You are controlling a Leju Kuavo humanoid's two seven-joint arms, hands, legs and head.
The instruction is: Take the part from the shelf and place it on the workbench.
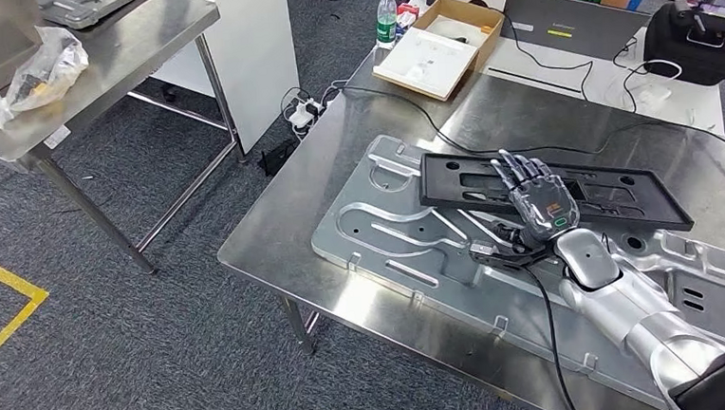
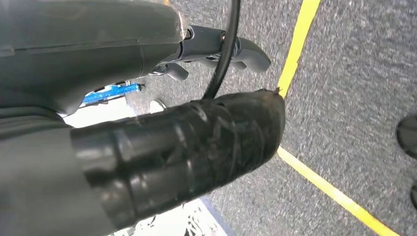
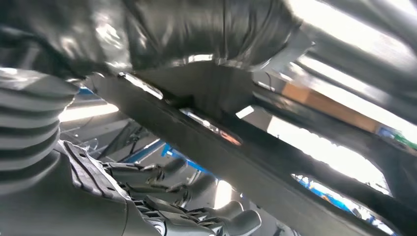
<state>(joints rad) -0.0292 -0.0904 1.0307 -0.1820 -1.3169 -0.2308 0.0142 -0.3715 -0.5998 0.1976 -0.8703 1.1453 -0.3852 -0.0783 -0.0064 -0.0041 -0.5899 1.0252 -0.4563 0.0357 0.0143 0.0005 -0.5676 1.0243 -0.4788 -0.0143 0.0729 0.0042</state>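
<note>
Fingers of the right hand are lying stretched and slightly spread over the long black plastic frame part, palm down, the silver forearm reaching in from behind the wrist across the embossed grey sheet-metal panel. In the right wrist view the fingers are lying along one side of the frame's dark bar, so the hand seems to be gripping its near rail, though I cannot tell how firmly. The frame part is held with its near side raised off the panel atop the stainless steel workbench, its long axis running crosswise under the hand, one end sticking out well past the fingers' left side, the other past the right. Beyond the fingertips, an open cardboard box is holding a white sheet and small items too small to name. The left hand is hanging over grey carpet with yellow floor tape; its fingers are loosely curled, holding nothing.
</note>
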